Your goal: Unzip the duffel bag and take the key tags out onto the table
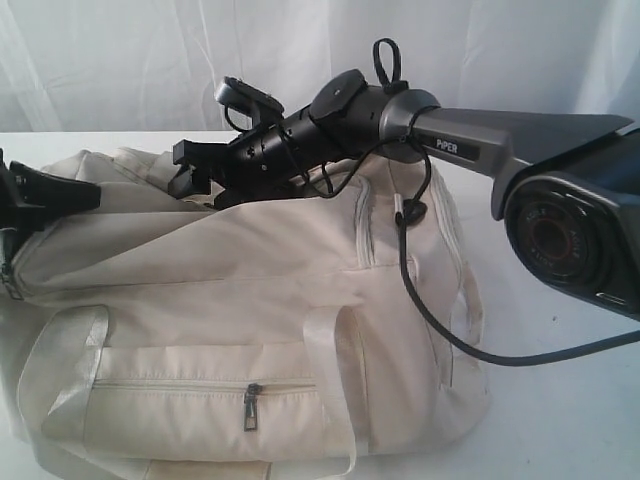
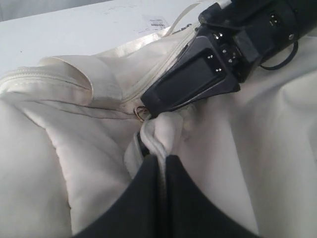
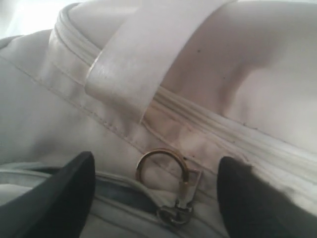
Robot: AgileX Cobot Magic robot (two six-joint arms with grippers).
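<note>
The cream duffel bag (image 1: 230,300) lies on the white table (image 1: 560,420), its top zipper still mostly closed. At the bag's left end my left gripper (image 1: 88,196) is shut on a raised fold of fabric along the zipper seam (image 2: 159,144), its black fingers (image 2: 143,198) pressed together. My right gripper (image 1: 190,172) reaches across over the bag's top and stands open. The metal ring pull (image 3: 163,166) of the top zipper lies between its two fingers (image 3: 59,198), untouched. From the left wrist the same ring pull (image 2: 141,113) shows just below the right gripper's tip (image 2: 163,101). The key tags are hidden.
A front pocket with its own closed zipper pull (image 1: 250,405) faces the camera, with pale webbing handles (image 1: 335,370) beside it. The right arm's black cable (image 1: 430,320) hangs over the bag's right side. A white curtain (image 1: 300,50) stands behind the table.
</note>
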